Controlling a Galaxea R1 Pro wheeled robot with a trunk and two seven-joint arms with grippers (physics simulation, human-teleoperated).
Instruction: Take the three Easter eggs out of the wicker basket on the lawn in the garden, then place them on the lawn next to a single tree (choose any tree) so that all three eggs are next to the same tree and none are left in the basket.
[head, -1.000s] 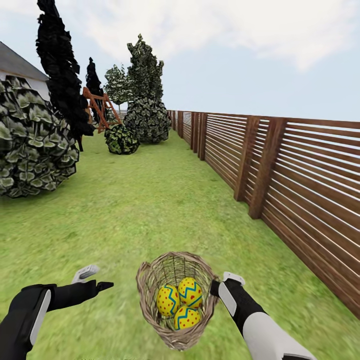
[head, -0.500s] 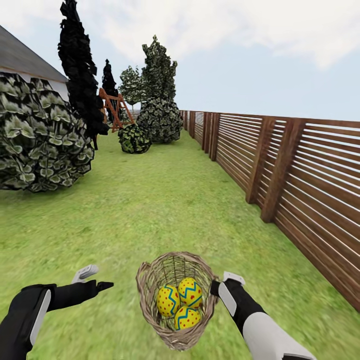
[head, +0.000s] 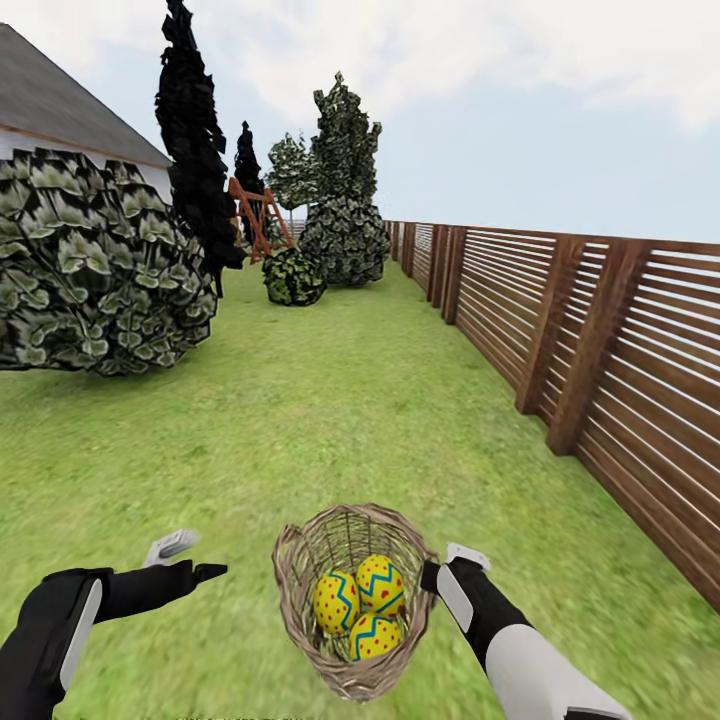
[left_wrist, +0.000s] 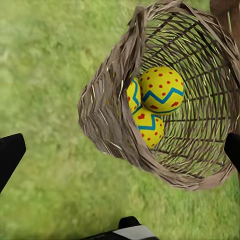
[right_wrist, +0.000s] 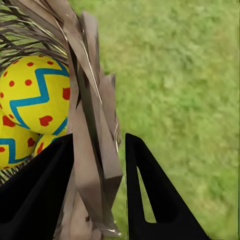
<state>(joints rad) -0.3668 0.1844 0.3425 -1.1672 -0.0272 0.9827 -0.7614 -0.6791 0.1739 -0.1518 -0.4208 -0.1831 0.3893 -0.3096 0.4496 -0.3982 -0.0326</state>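
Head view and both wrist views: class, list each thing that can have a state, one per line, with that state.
Round tan woven wicker basket: carried off the grass, tilted, rim gripped.
Three yellow eggs with red dots and blue zigzags: all inside the basket, touching.
Right gripper: jaws shut on the basket's rim.
Left gripper: jaws open, holding nothing, beside the basket.

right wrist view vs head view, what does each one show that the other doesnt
Right wrist view alone: close up, the right gripper with one finger inside and one outside the wicker basket wall, closed on its rim.

Head view alone: the left gripper open and empty over the lawn, the wooden fence, the shrubs, dark trees and the house.

Both: the basket, the Easter eggs inside it, and grass.
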